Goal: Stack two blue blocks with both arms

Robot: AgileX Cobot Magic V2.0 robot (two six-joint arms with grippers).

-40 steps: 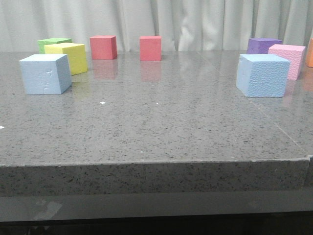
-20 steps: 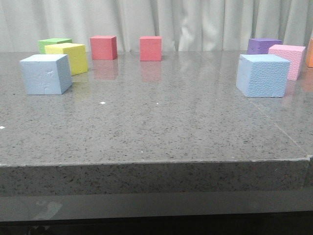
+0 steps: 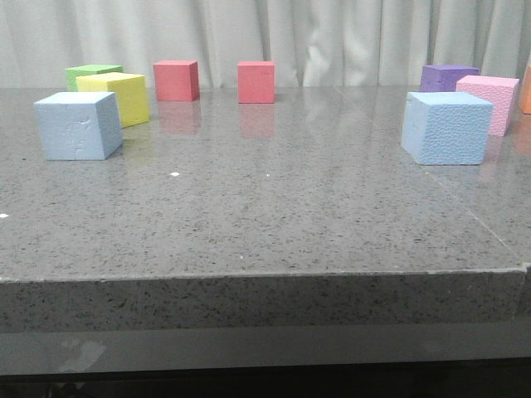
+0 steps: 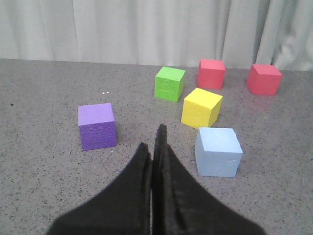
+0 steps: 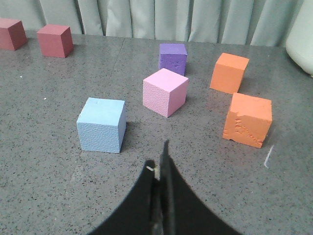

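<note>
The left gripper point(image 4: 155, 142) hovered with fingers pressed together, empty, one blue block point(image 4: 218, 152) at its two o'clock. The right gripper point(image 5: 161, 159) was likewise closed and empty, the other blue block point(image 5: 101, 125), pebbly foam, at its ten o'clock. Neither arm showed in the front view; both cubes sat well apart on the speckled table point(image 3: 265, 215).

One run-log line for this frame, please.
stage: pre-grasp | left gripper: shut, empty | right gripper: shut, empty | left blue block, right blue block: apart on table, unstacked
</note>
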